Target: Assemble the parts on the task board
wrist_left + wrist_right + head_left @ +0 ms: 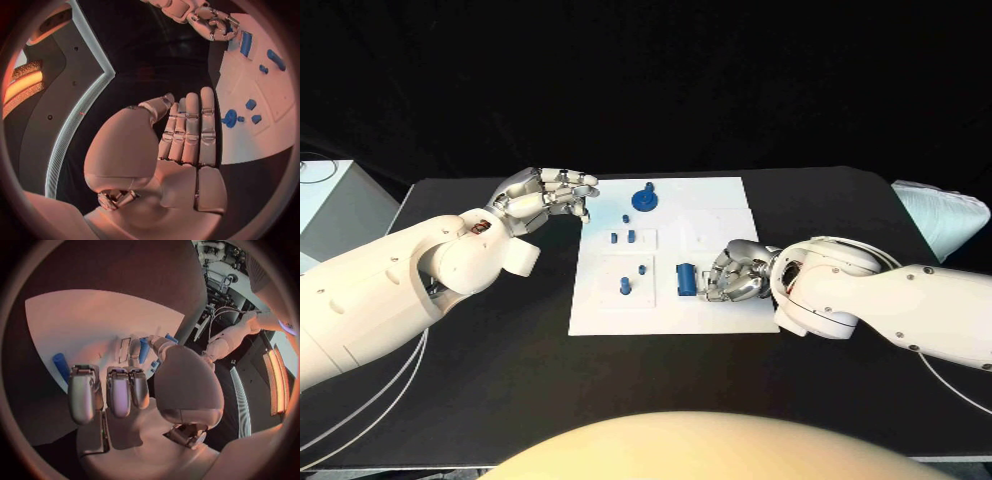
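Note:
The white task board [718,215] lies mid-table and carries several blue parts: a round piece with a peg [646,200], small pegs [625,237], and a lying cylinder [685,278]. My right hand [737,270] hovers over the board's right half with its fingers curled in, close beside the cylinder [245,43], and I see nothing between them. In the right wrist view a blue part [144,349] sits by the thumb tip. My left hand [548,195] hovers off the board's far left corner, with its fingers [190,125] held straight and together around nothing.
Black table [488,350] surrounds the board. A white box [336,205] stands at the table's left edge. A pale object [942,215] lies at the far right.

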